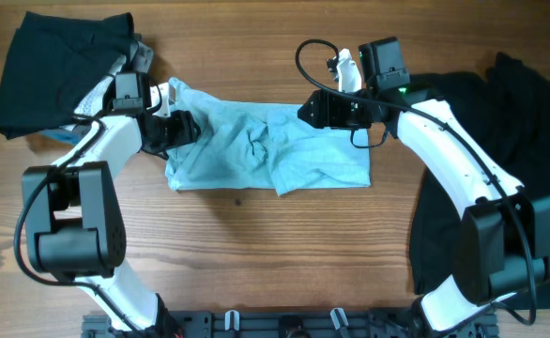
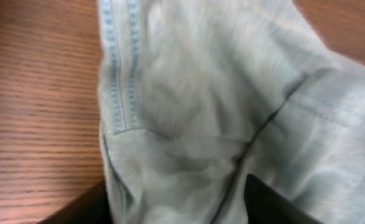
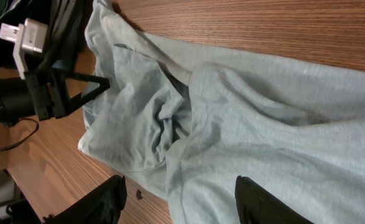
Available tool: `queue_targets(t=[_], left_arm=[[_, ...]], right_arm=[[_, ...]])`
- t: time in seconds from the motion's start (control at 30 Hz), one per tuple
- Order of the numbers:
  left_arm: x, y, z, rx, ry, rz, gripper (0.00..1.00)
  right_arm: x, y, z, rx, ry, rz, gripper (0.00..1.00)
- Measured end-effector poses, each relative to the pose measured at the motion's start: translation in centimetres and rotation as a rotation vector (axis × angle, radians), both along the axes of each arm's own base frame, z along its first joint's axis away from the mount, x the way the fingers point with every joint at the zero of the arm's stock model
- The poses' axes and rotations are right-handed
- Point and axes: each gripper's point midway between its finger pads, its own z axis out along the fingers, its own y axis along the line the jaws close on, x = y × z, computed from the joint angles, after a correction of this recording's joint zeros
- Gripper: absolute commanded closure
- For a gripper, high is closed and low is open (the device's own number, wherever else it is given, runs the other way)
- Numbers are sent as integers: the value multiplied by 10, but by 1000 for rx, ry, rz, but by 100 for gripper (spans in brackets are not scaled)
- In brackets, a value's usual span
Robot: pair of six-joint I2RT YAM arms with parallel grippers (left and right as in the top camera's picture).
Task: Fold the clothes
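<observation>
The crumpled pale sky-blue cotton T-shirt [image 1: 266,150] is lying between the left gripper's [image 2: 175,190] spread fingers and is stretching beneath the right gripper's [image 3: 179,186] fingers, which are equally wide apart.

The wooden table [image 1: 256,253] carries 3 garments. A crumpled pale blue T-shirt [image 1: 284,155] lies mid-table. A black garment [image 1: 54,70] lies far left and a second black garment [image 1: 528,141] lies right.

2 white arms [image 1: 453,160] with black joints [image 1: 73,221], cables [image 1: 299,60] and fingers [image 3: 266,202].
</observation>
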Motion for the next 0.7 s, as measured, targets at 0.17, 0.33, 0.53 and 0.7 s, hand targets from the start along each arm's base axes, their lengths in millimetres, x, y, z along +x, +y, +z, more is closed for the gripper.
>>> queue_targets(t=[0.17,0.33,0.53,0.7], left_arm=[[-5,-7,-6,-43,28,-12,81],[-15,-15,-9,-95,70,-26,96],[-45,-17,-5,-100,223,-20,96],[-11,-10,87,-28,53,-21,96]], right_arm=[[0,0,0,0,0,0,44],[0,0,0,0,0,0,44],[0,0,0,0,0,0,44],[0,0,0,0,0,0,43]])
